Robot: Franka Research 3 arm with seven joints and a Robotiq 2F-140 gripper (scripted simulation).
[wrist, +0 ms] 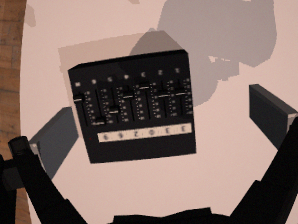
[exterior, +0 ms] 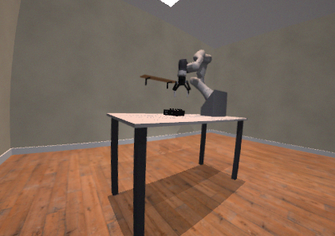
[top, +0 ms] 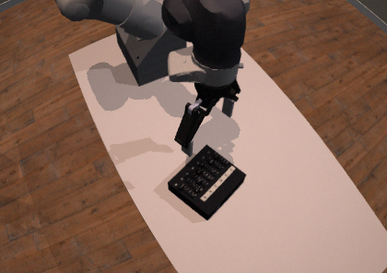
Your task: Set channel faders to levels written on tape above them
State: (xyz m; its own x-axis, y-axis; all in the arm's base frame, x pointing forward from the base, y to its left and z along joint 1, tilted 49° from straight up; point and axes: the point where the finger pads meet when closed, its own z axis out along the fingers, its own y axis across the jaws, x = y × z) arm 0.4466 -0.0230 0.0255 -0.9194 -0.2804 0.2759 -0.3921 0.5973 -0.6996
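The black lighting desk (top: 206, 181) stands flat on the pale table top, near its front left part. It also shows in the wrist view (wrist: 133, 104) and as a small dark block in the exterior view (exterior: 174, 112). It carries a row of several faders (wrist: 129, 102) and a white tape strip (wrist: 144, 133) with small writing too blurred to read. The fader caps stand at differing heights. My gripper (top: 208, 122) hangs well above the desk, fingers wide open and empty. In the wrist view the desk lies between the two fingers.
The robot's grey base block (top: 147, 51) stands at the back of the table. A wooden shelf (exterior: 157, 80) hangs on the far wall. The table edge runs close to the desk's left side (top: 138, 198).
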